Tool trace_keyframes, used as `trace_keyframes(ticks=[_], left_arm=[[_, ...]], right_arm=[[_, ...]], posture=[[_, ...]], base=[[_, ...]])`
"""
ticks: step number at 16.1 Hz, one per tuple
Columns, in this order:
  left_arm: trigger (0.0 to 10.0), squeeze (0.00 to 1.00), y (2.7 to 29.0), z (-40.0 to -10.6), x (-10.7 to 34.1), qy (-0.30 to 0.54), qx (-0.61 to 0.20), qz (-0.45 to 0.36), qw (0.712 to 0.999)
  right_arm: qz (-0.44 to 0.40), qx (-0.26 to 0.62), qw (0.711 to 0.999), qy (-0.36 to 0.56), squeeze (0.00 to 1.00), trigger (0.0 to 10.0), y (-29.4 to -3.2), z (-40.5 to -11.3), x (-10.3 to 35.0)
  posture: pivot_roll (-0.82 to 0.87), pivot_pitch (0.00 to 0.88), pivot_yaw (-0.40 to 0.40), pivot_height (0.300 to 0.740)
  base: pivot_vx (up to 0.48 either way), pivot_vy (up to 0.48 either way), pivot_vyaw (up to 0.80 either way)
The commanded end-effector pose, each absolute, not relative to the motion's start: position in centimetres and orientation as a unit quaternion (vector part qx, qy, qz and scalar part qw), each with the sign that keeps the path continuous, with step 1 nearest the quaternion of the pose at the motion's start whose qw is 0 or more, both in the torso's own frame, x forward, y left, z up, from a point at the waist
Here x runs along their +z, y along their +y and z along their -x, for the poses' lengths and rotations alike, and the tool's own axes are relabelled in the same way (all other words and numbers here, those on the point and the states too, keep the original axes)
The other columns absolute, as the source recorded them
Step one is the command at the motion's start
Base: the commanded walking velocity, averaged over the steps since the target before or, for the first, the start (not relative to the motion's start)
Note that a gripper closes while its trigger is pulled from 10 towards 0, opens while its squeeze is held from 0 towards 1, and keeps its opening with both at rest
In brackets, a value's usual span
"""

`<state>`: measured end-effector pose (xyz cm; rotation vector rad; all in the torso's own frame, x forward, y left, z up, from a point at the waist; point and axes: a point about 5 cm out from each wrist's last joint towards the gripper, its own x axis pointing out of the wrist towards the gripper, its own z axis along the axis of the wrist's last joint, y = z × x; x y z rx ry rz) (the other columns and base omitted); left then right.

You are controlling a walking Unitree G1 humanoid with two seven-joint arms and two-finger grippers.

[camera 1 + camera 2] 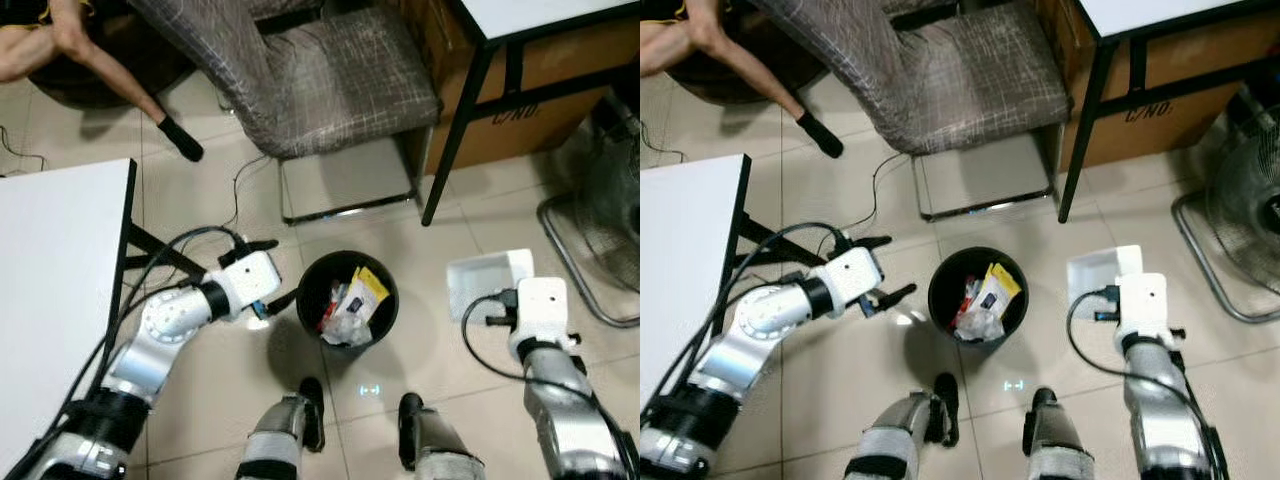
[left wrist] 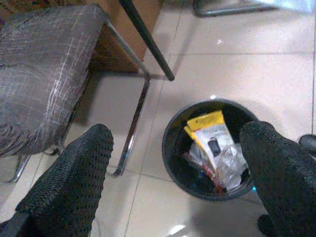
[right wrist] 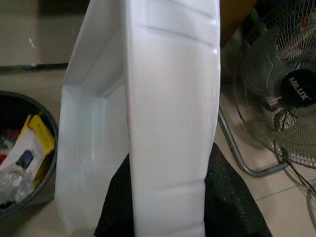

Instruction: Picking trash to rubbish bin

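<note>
Nearest, at right: right end effector (image 3: pixel 168 197) clamped on a white foam tray (image 1: pixel 487 280), tray's long axis upright along the fingers. Left of it, just beside: black rubbish bin (image 1: pixel 348 297) on the floor, part-filled with wrappers (image 1: pixel 352 300). Bin's left side: left end effector (image 2: pixel 177 168) spread wide and empty, close by the rim. Farther back: grey chair (image 1: pixel 320 80). Likely next: tray carried leftward over the bin.

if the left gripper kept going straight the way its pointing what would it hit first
Probably the black rubbish bin: the left gripper, fingers apart, points at its near rim, with bare floor between. Depth is unclear.
</note>
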<state>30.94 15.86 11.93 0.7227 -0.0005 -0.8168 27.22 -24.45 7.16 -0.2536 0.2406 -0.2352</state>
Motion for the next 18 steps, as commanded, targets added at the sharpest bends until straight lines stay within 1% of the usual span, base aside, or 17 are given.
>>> trace_keyframes(ticks=[1,4,6,7,8,9,10,11,12,13,14,15,16,17,18], left_arm=[[10.0,0.0,16.8,-30.4,11.5,0.011,-0.389,-0.348,0.853],[10.0,0.0,17.3,-30.3,11.9,0.01,-0.384,-0.354,0.853],[10.0,0.0,17.5,-30.2,11.9,0.01,-0.381,-0.354,0.854],[10.0,0.0,17.4,-30.1,11.8,0.009,-0.38,-0.353,0.855],[10.0,0.0,17.2,-30.0,11.7,0.008,-0.378,-0.351,0.857],[10.0,0.0,17.2,-29.9,11.7,0.008,-0.377,-0.349,0.858],[10.0,0.0,17.1,-29.8,11.6,0.007,-0.375,-0.347,0.86],[10.0,0.0,16.7,-29.5,12.1,-0.003,-0.369,-0.356,0.859],[10.0,0.0,16.4,-28.2,11.7,-0.035,-0.408,-0.389,0.825],[10.0,0.0,16.5,-27.9,11.4,-0.028,-0.404,-0.377,0.833],[10.0,0.08,16.7,-27.8,11.1,0.015,-0.393,-0.322,0.861],[10.0,0.23,16.9,-28.2,11.2,0.011,-0.39,-0.319,0.864],[10.0,0.19,16.5,-28.1,11.2,0.008,-0.39,-0.316,0.865],[10.0,0.09,16.4,-28.2,11.1,0.012,-0.383,-0.314,0.869],[10.0,0.0,16.2,-28.1,11.0,0.015,-0.386,-0.309,0.869]], right_arm=[[0.118,-0.11,0.98,0.117,0.0,10.0,-24.8,-27.5,6.6],[0.117,-0.08,0.985,0.095,0.0,10.0,-24.1,-29.7,7.5],[0.111,-0.05,0.989,0.079,0.0,10.0,-22.5,-31.6,8.2],[0.104,-0.036,0.991,0.072,0.0,10.0,-21.5,-32.3,8.3],[0.093,-0.017,0.993,0.072,0.0,10.0,-20.0,-32.9,8.2],[0.087,-0.004,0.993,0.074,0.0,10.0,-18.9,-33.2,8.0],[0.08,0.016,0.994,0.078,0.0,10.0,-17.5,-33.4,7.6],[0.075,0.037,0.994,0.073,0.0,10.0,-16.5,-33.4,7.7],[0.078,0.057,0.993,0.073,0.0,10.0,-14.9,-33.6,7.5],[0.085,0.068,0.991,0.075,0.0,10.0,-14.3,-33.6,7.2],[0.089,0.083,0.99,0.072,0.0,10.0,-13.7,-33.6,7.2],[0.077,0.094,0.99,0.074,0.0,10.0,-12.1,-33.7,7.2],[0.075,0.096,0.989,0.084,0.0,10.0,-11.7,-33.3,6.6],[0.081,0.107,0.987,0.095,0.0,10.0,-10.8,-32.7,5.9],[0.08,0.117,0.984,0.105,0.0,10.0,-9.4,-31.8,5.0]], posture=[[0.29,0.399,0.191,0.74],[0.32,0.405,0.193,0.74],[0.32,0.401,0.188,0.74],[0.32,0.401,0.188,0.74],[0.33,0.393,0.17,0.74],[0.33,0.393,0.17,0.74],[0.33,0.393,0.151,0.74],[0.24,0.389,0.058,0.74],[0.32,0.374,0.138,0.74],[0.23,0.4,0.098,0.74],[0.22,0.395,0.019,0.74],[0.19,0.415,0.059,0.74],[0.18,0.42,0.028,0.74],[0.16,0.428,0.014,0.74],[0.16,0.439,0.021,0.74]], base=[[0.0,0.0,0.0],[0.0,0.0,0.0],[0.0,0.0,0.0],[0.0,0.0,0.0],[0.0,0.0,0.0],[0.0,0.0,0.0],[0.0,0.0,0.0],[0.0,0.0,0.0],[0.0,0.0,0.0],[0.0,0.0,0.0],[0.0,0.0,0.0],[0.0,0.0,0.0],[0.0,0.0,0.0],[0.0,0.0,0.0],[0.0,0.0,0.0]])
